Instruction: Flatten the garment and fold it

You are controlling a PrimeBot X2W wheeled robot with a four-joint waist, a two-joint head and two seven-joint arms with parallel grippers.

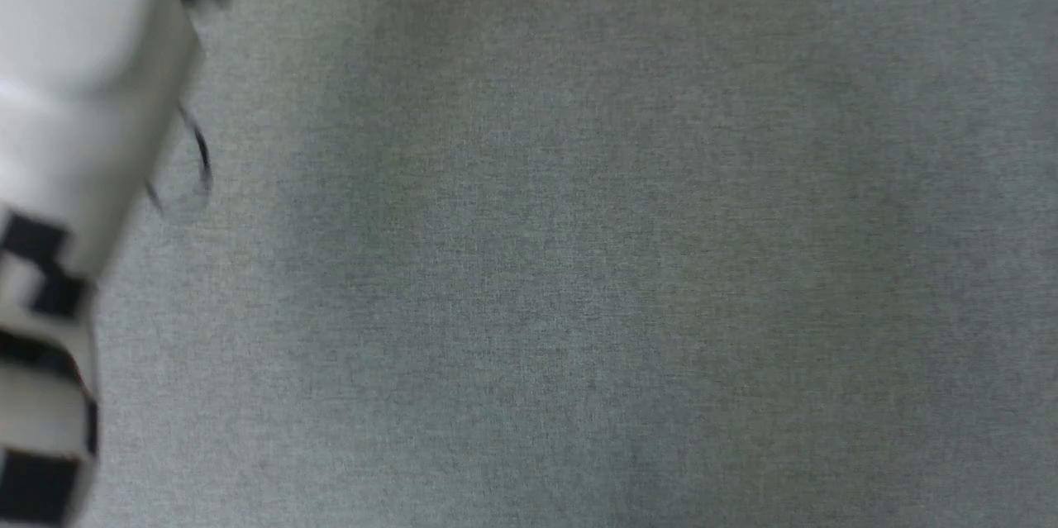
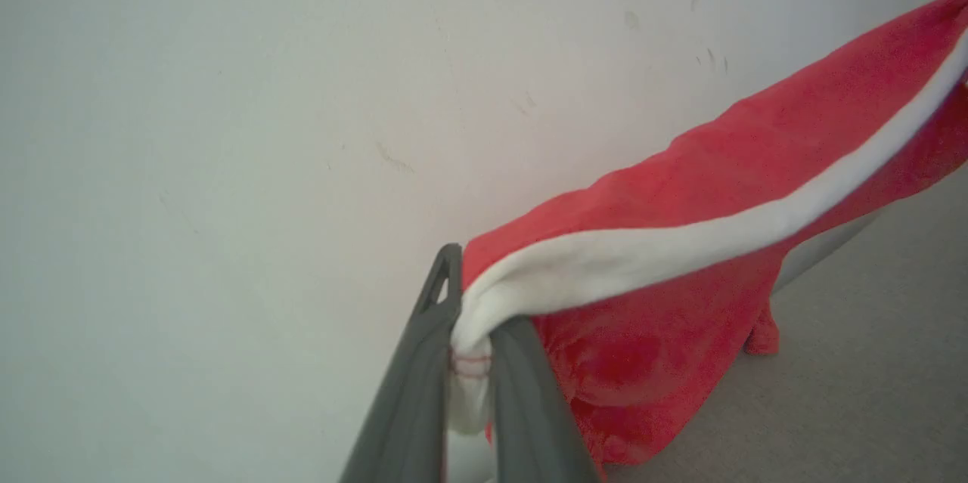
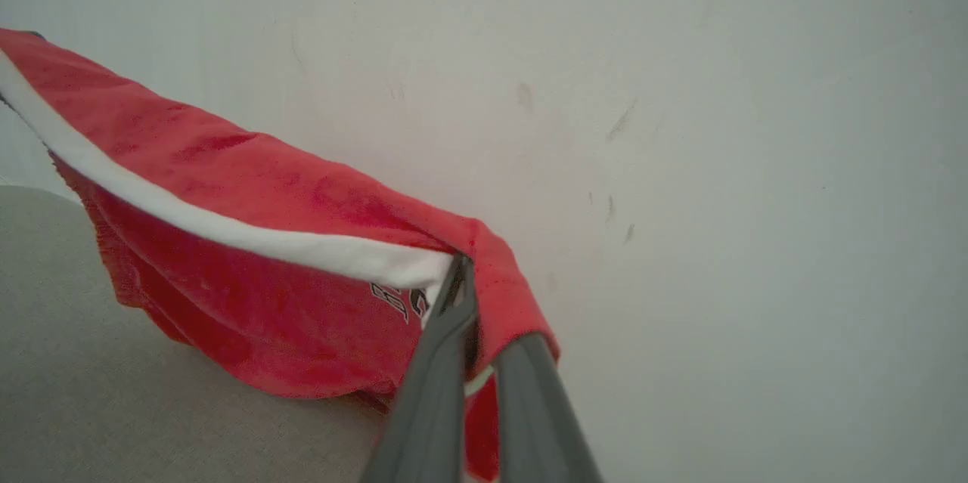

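The garment (image 2: 681,188), red shorts with a white side stripe, hangs stretched between my two grippers above the grey table. In the left wrist view my left gripper (image 2: 473,301) is shut on the white-striped edge, with cloth bunched between the fingers. The right wrist view has my right gripper (image 3: 484,309) shut on another part of the garment (image 3: 249,294), beside some black-and-white lettering (image 3: 397,301). The loose red cloth sags down towards the table surface.
A grey fabric-covered table (image 1: 579,264) lies below, also seen under the cloth as the table (image 2: 870,392). A white scuffed wall (image 3: 718,165) stands close behind the garment. A pale, blurred forearm (image 1: 74,98) crosses the head view's left edge.
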